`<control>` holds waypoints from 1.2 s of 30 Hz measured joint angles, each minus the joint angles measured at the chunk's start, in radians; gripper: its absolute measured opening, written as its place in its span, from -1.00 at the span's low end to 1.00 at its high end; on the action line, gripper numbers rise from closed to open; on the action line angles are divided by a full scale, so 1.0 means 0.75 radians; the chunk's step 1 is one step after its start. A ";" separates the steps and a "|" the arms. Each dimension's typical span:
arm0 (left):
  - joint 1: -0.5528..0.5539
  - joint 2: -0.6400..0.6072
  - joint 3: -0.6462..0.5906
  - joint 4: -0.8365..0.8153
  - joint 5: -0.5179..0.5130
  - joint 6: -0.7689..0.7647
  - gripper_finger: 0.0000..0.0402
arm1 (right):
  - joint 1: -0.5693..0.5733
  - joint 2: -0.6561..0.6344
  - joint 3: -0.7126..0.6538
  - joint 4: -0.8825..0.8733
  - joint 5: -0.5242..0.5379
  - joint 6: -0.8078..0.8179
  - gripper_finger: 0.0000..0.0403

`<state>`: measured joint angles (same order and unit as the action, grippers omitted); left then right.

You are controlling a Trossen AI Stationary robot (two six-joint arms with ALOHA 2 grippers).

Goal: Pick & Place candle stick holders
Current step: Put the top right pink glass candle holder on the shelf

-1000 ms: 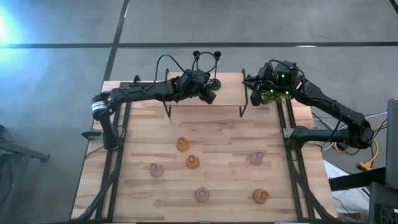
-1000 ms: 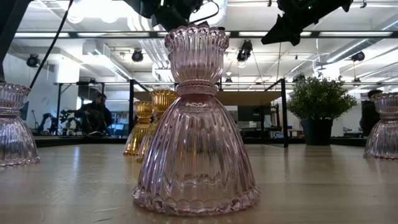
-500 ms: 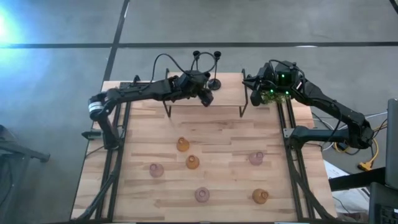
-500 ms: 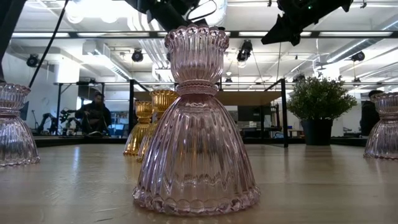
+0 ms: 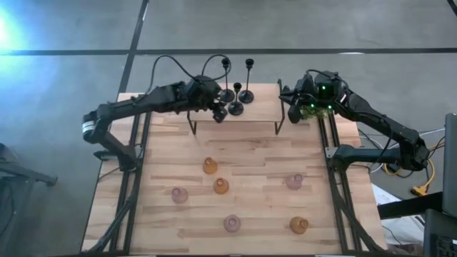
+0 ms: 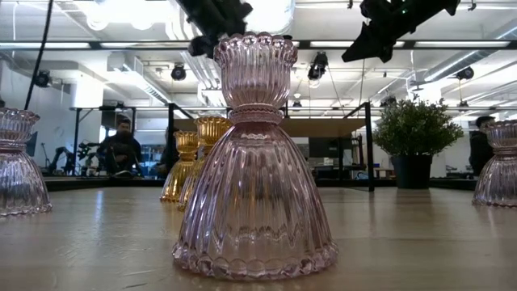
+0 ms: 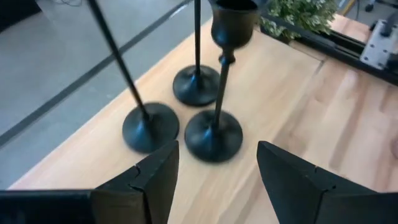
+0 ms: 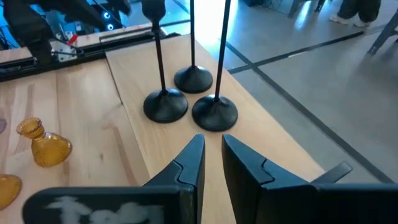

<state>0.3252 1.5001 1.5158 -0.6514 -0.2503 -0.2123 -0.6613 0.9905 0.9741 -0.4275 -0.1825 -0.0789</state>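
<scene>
Table's far edge: left tool (image 5: 221, 113), spread, has backed off the black holders (image 5: 235, 108).

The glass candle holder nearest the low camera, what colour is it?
Pink ribbed glass candle holder; the low view shows it best.

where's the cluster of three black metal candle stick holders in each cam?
High view: three black metal thin-stemmed candle stick holders at the table's far edge, beside the open left gripper.
Low view: not visible.
Left wrist view: centre.
Right wrist view: upper centre.
Shared landmark: small green bushy plant.
</scene>
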 joint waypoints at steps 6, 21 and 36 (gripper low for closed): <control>-0.004 -0.124 0.000 -0.207 0.048 -0.019 0.10 | 0.000 -0.005 0.000 -0.062 -0.002 0.035 -0.76; -0.078 -0.355 -0.002 -0.727 0.382 -0.043 0.08 | 0.016 -0.214 0.101 -0.535 -0.047 0.228 -0.77; -0.286 -0.625 -0.314 -0.616 0.375 -0.335 -0.60 | 0.328 -0.465 0.142 -0.746 0.083 0.643 -0.96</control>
<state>0.1106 1.0310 1.2800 -1.1135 0.0310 -0.4636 -0.4149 0.6419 1.0809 -0.9870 -0.1203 0.4031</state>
